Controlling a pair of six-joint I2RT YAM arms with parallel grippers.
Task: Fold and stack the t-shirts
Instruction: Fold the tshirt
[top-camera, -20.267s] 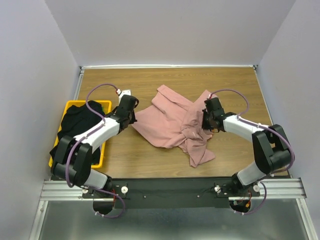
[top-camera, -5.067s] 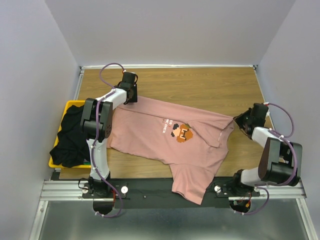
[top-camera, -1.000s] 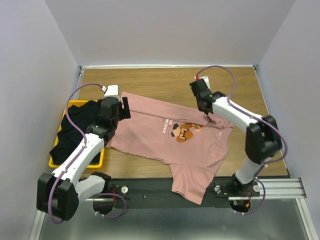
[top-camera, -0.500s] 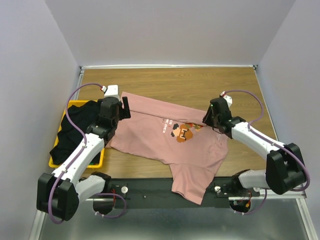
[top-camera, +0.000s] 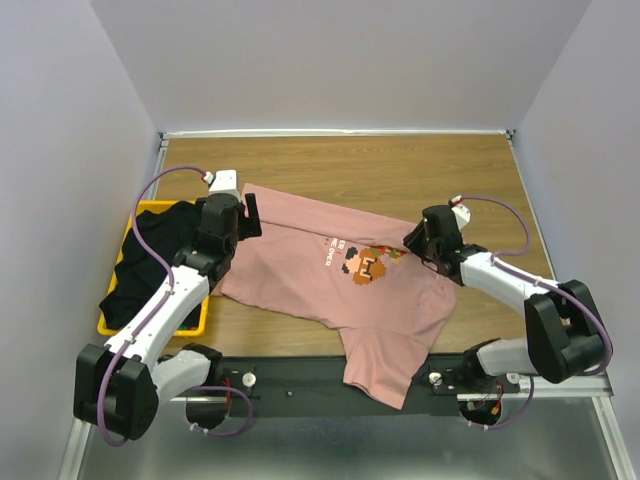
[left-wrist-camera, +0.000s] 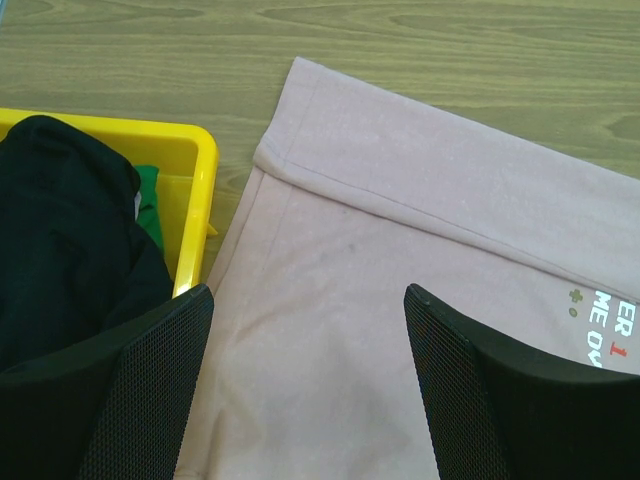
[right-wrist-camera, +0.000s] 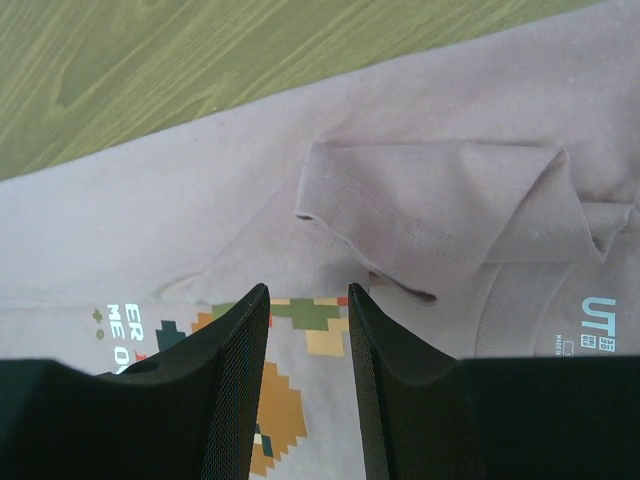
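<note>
**Both grippers empty over the spread pink shirt**

The left gripper (left-wrist-camera: 308, 300) has its fingers (left-wrist-camera: 150, 380) spread wide with nothing between them. The dusty-pink t-shirt (left-wrist-camera: 400, 300) lies flat beneath and ahead of them. Just beyond the fingertips, a hemmed edge of the shirt (left-wrist-camera: 350, 170) is turned over in a flat band, and its corner lies on the wooden table (left-wrist-camera: 400, 40). To the left of the left finger sits the yellow basket (left-wrist-camera: 205, 170). It holds the black t-shirt (left-wrist-camera: 60, 240), with a scrap of green cloth (left-wrist-camera: 148, 200) beside it.

The right gripper (right-wrist-camera: 307, 292) has its fingers (right-wrist-camera: 230, 380) apart by only a narrow gap, and no cloth is pinched in it. Whether the tips touch the fabric cannot be told. The shirt's pixel-art face (right-wrist-camera: 310, 325) shows through the gap and beneath the fingers. The white text (right-wrist-camera: 120, 325) runs off to the left of the left finger. Ahead and to the right of the tips, a flap of the shirt (right-wrist-camera: 430, 200) is folded back over itself, and the neck label (right-wrist-camera: 600, 315) is further right.

From above, the pink shirt (top-camera: 300, 270) is spread across the table (top-camera: 400, 165) between the two grippers, the left one (top-camera: 248, 215) and the right one (top-camera: 412, 240). Its near part hangs over the front rail (top-camera: 290, 375).
</note>
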